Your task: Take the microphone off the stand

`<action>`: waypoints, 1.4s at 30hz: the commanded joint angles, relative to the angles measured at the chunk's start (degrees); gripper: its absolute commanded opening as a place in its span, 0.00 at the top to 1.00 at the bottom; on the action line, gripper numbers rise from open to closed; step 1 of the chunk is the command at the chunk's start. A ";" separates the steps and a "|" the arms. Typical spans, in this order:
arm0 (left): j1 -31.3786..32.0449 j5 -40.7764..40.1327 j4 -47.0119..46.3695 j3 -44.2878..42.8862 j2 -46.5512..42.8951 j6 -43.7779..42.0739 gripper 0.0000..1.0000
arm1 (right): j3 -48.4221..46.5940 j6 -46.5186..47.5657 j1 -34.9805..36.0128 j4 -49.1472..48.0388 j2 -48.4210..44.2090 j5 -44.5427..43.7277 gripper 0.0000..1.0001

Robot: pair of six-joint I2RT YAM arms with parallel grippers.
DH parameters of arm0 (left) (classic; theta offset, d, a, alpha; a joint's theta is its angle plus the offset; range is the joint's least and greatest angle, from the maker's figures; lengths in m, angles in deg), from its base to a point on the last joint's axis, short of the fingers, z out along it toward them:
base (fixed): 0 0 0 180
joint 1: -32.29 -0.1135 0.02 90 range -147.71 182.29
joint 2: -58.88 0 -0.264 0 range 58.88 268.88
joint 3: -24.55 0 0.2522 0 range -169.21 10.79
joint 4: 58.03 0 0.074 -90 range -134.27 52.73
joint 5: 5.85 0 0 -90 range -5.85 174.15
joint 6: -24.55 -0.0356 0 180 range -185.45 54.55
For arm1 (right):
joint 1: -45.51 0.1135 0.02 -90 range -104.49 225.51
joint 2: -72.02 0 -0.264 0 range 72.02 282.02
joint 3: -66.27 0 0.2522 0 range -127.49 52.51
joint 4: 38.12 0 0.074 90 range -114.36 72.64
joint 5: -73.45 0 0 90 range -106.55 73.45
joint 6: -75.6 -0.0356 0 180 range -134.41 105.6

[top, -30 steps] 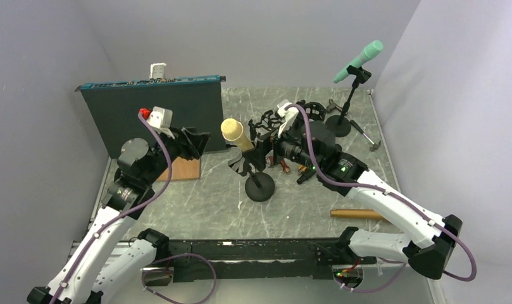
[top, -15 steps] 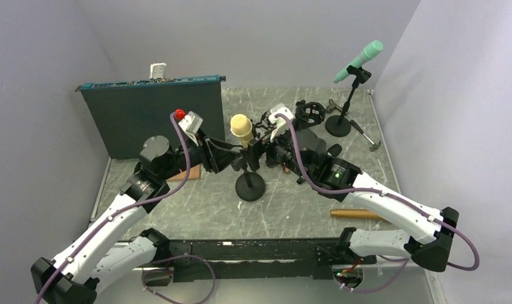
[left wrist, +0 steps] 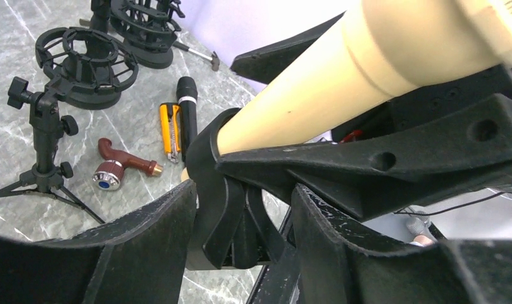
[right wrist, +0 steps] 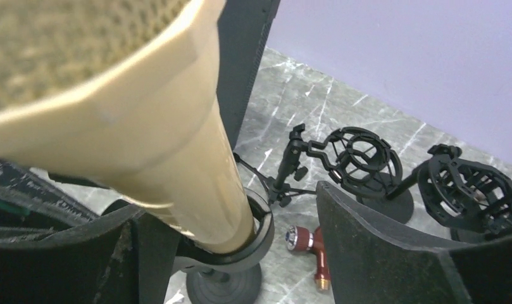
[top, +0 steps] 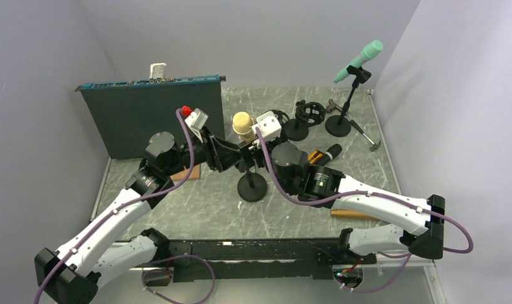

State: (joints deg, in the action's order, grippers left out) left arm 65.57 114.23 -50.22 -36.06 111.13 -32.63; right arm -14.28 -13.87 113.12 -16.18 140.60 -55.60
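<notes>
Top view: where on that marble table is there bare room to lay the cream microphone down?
The widest bare marble lies between the stand's round base and the black rail, left of the wooden dowel. The back right corner is crowded with shock mounts and the teal microphone's stand.

This is a robotics lab test cell. Plain lilac walls [top: 253, 38] enclose a marbled table [top: 202, 209] on three sides. Left arm [top: 107, 221] and right arm [top: 380, 202] mount at its near edge.
</notes>
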 commanded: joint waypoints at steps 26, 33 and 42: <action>0.84 -0.86 22.02 -7.81 -6.86 -9.22 0.35 | -3.76 -14.41 -20.81 0.61 2.20 41.82 1.00; 1.70 -9.21 14.56 -4.84 -5.67 -0.75 0.36 | -8.63 -19.19 -25.32 6.02 6.46 44.83 1.00; 3.61 -15.06 10.65 -7.36 1.48 -3.89 0.33 | -14.00 -23.11 -29.60 9.74 11.39 48.58 1.00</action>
State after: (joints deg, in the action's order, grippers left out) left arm 68.50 104.88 -33.41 -42.60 112.94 -34.71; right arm -25.34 -29.28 84.25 -11.89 150.61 -12.91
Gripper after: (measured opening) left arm 0.634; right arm 0.402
